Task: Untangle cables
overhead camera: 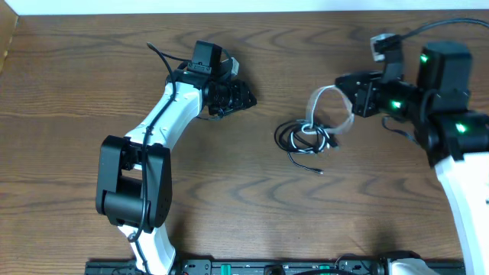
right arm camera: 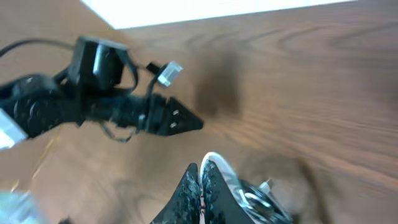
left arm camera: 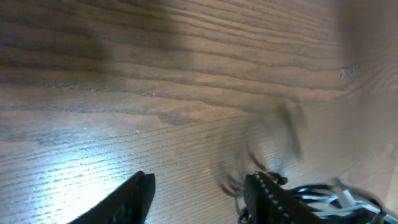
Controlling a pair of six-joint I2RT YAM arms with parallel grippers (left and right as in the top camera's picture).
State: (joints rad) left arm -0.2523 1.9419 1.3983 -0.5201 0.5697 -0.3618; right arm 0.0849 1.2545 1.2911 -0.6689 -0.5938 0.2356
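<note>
Overhead | white cable [overhead camera: 312,103] arched in loop | black cable [overhead camera: 284,137] coiled, overlapping it

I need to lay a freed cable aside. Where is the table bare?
Free: the table in front of the black cable, from left arm to right arm. Crowded: around the white cable at the right gripper.
</note>
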